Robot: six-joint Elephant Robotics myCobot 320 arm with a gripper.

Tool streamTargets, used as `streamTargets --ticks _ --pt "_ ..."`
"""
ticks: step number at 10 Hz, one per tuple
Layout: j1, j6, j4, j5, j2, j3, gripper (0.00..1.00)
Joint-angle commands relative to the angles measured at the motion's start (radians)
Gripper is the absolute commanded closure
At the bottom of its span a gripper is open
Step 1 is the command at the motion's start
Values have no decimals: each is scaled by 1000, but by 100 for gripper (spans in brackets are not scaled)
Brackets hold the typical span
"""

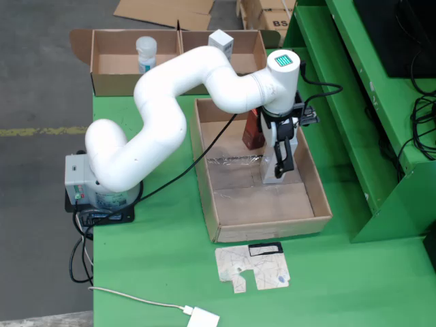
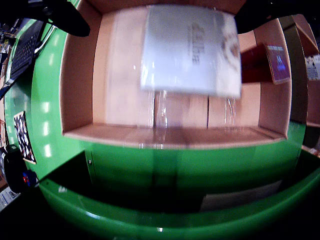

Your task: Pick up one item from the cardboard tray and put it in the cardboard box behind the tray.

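White box (image 2: 190, 50) fills upper centre of wrist view, inside cardboard tray (image 1: 320, 197); pincer (image 1: 281, 167) state unclear.

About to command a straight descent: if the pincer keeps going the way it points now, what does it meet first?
Most likely the white box in the cardboard tray: the pincer points down over it. The red-brown box sits beside the line. Remaining depth is unclear.

- A workshop or lab test bench: bare concrete floor (image 1: 41, 82) with a yellow line.
- Green-painted workbench (image 1: 157, 272) and green frame.
- Loose cables (image 1: 422, 122), stacked cardboard boxes (image 1: 269, 13).
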Motion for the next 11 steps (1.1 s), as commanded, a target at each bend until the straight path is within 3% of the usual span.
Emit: streamTargets --ticks 1,11 --pt "-6 -18 75 -21 -37 414 0" --pt "-8 -34 121 -31 -49 414 0"
